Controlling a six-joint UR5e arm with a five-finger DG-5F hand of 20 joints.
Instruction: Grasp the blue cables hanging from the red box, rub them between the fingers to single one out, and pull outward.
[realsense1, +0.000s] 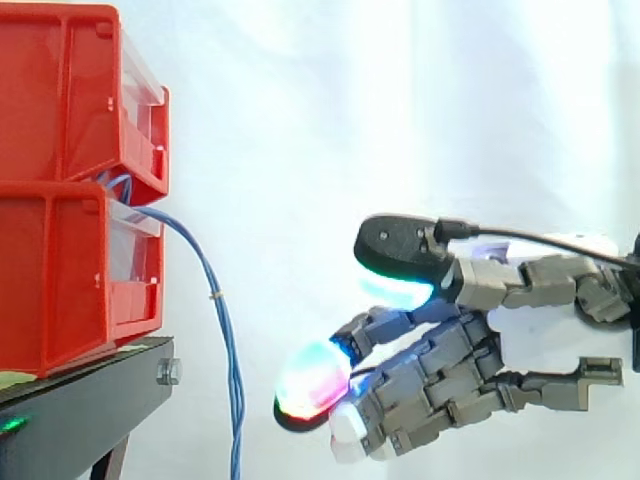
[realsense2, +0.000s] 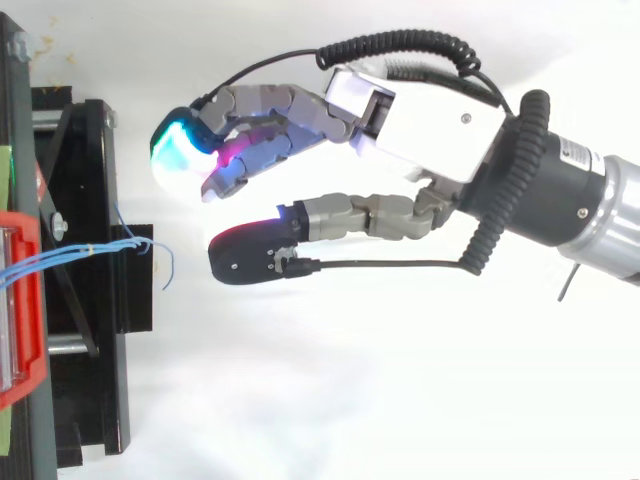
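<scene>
Two red bins (realsense1: 70, 180) are stacked on a black stand (realsense1: 80, 400) at the left. A bundle of thin blue cables (realsense1: 222, 320) comes out between the bins and hangs down past the stand's edge; from above the cables (realsense2: 95, 252) run right from the red bin (realsense2: 25, 300) and end in loose strands. My hand (realsense2: 410, 130) reaches in from the right and is open, its fingers (realsense1: 312, 380) and thumb (realsense1: 395, 250) spread with nothing between them. It stands clear to the right of the cables, not touching them.
A white curtain backs the scene. The black stand's frame (realsense2: 95, 300) and a bolt (realsense1: 168, 372) sit under the bins. Open space lies between the hanging cables and my hand.
</scene>
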